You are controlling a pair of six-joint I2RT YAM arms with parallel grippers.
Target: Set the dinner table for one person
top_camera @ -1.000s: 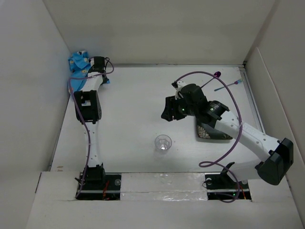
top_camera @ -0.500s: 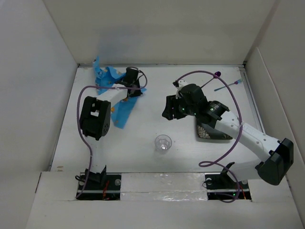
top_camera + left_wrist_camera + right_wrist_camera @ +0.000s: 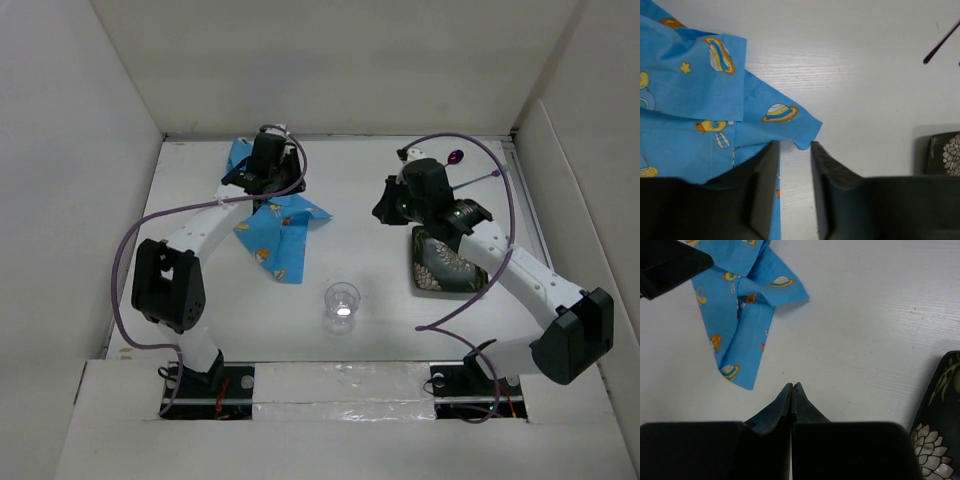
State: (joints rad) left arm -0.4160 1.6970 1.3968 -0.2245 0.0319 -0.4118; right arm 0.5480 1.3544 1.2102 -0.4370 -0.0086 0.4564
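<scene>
The dinner table (image 3: 350, 250) is a plain white tabletop. A blue cloth with a space print (image 3: 278, 228) lies crumpled on it at the back left. My left gripper (image 3: 280, 190) hovers over the cloth's far edge. In the left wrist view this gripper (image 3: 795, 146) stands slightly open, with bare table between its fingers and the cloth (image 3: 700, 100) lying to the left and just past the tips. My right gripper (image 3: 383, 212) is right of the cloth. In the right wrist view this gripper (image 3: 792, 386) is shut on nothing, above bare table.
A dark patterned plate (image 3: 445, 265) lies under the right arm and shows in the right wrist view too (image 3: 940, 420). A clear glass (image 3: 342, 303) stands near the front centre. Purple utensils (image 3: 470, 170) lie at the back right. White walls border the table.
My left arm swung from the far left corner toward the middle, dragging the blue cloth along, then opened and let it drop. My right gripper shifted back and right and shut.
</scene>
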